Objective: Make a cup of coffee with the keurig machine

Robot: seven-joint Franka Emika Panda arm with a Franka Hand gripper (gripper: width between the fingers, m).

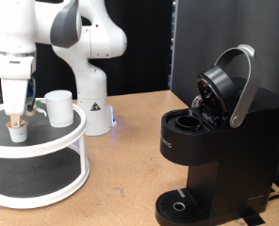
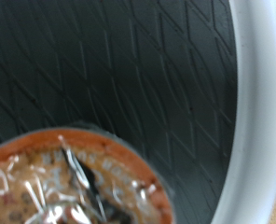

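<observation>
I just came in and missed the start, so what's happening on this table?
The robot arm's gripper is down over a small pod on the top tier of a round white stand at the exterior view's left. The wrist view shows the pod's foil top right beneath the hand. The white cup sits on the same tier, beside the pod. The keurig machine at the right has its lid raised, and nothing stands on its drip tray.

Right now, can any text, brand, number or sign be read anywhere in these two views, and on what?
Only part of a brand name can be read.
Keurig machine: a small pale mark on its front right of the exterior view's centre, partly readable as "URIG".
Robot base: a dark triangular sign, its contents illegible.
Pod foil under the gripper: blurred, no print legible.
Cup: no marking visible.
</observation>
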